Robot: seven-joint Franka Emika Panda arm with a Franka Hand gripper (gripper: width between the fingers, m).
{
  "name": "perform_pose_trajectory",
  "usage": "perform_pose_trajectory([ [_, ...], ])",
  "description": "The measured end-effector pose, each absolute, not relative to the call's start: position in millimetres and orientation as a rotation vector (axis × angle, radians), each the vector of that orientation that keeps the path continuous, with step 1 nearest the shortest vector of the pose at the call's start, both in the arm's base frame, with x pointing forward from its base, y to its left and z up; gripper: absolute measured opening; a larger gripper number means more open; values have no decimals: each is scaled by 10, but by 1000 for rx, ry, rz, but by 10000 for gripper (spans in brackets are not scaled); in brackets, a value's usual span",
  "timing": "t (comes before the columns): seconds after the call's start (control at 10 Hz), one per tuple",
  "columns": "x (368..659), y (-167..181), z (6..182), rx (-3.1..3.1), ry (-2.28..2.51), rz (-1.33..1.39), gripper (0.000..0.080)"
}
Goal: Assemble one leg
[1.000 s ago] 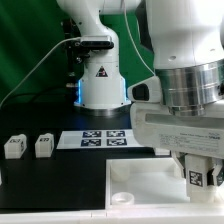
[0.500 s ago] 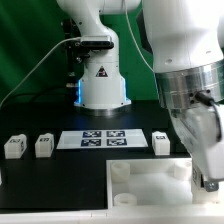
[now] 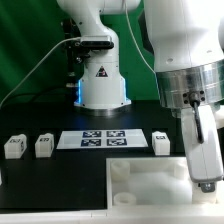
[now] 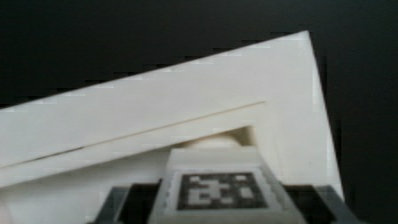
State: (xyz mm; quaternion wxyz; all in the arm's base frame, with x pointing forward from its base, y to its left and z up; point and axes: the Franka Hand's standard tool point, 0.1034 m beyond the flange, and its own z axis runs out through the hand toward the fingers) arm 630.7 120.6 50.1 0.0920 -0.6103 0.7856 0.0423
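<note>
In the wrist view my gripper (image 4: 221, 205) is shut on a leg (image 4: 219, 185), a small white block with a black-and-white tag facing the camera. It is held over a corner of the large white tray piece (image 4: 160, 110). In the exterior view the gripper (image 3: 207, 182) hangs at the right edge over the tray piece (image 3: 145, 178); the held leg is mostly hidden there. Three more legs stand on the table: two on the exterior view's left (image 3: 14, 147) (image 3: 44, 146) and one to the right of the marker board (image 3: 161, 143).
The marker board (image 3: 100, 139) lies behind the tray piece. The robot's white base (image 3: 100, 85) stands at the back with a cable running to the left. My arm fills the exterior view's right side.
The wrist has swung to the exterior view's right and turned, uncovering the leg to the right of the marker board. Over the last half second it has kept turning.
</note>
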Motion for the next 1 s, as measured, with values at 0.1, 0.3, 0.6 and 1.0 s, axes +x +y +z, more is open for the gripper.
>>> perform_pose_trajectory([
  [0.1,6307,1207,500,-1814,2332,125,458],
  [0.3,6289,1224,494,-1903,2258,120,580],
  [0.6,6284,1259,669,-2188,1960,99,646],
  [1.0,6258,1364,915,-2210,1895,90,649],
])
